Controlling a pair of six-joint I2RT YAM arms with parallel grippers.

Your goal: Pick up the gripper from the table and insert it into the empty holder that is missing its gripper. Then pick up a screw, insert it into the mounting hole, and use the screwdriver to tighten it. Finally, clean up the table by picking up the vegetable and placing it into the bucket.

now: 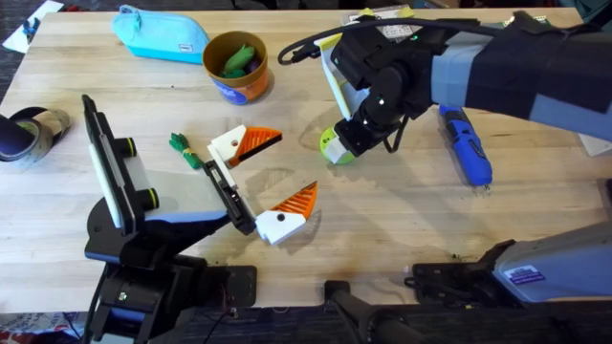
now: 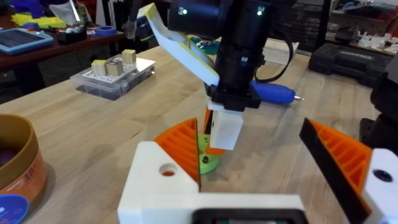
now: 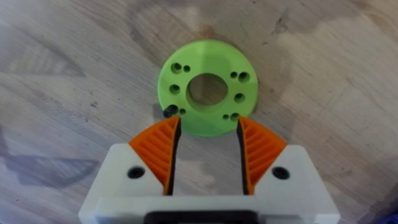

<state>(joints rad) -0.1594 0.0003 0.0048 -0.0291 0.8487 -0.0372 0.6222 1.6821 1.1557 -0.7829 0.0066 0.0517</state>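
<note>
Right gripper (image 3: 208, 152) sits open, fingertips over the green disc's near edge, a screw (image 3: 167, 112) just beside them. Screwdriver (image 1: 467, 145) untouched, vegetable (image 1: 185, 148) not binned yet.

A legible "18" on the orange bucket's label.

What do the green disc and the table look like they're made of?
The green disc looks like matte plastic, possibly printed: uniform bright colour, clean drilled-looking holes, no shine. The table looks like light wood with a smooth finish: grain lines and darker streaks run across it.
</note>
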